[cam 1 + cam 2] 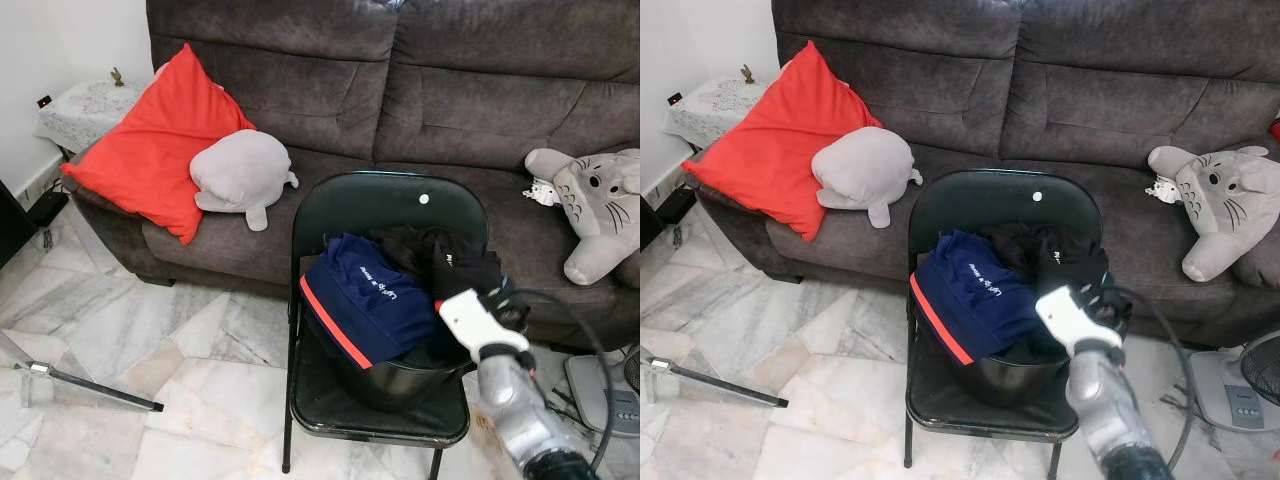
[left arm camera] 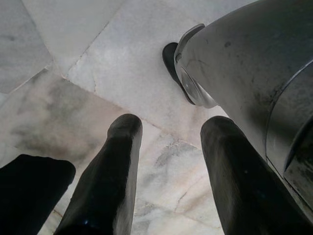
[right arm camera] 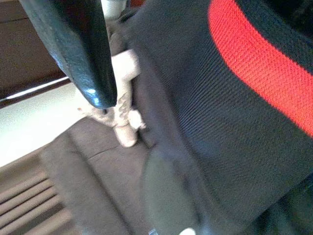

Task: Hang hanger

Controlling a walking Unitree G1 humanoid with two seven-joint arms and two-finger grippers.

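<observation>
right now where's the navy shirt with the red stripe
The navy shirt lies draped over the left rim of the black bucket on the folding chair before the sofa, beside black clothes, with the right gripper at the bucket's right side.

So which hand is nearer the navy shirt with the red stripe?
Right. The right hand is up against the black clothes beside the navy shirt in the tub on the chair; the left hand hangs over the marble floor.

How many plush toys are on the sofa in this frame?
2: a grey seal plush leaning against the red cushion at the left end, and a grey Totoro plush at the right end. Others may be out of frame.
</observation>
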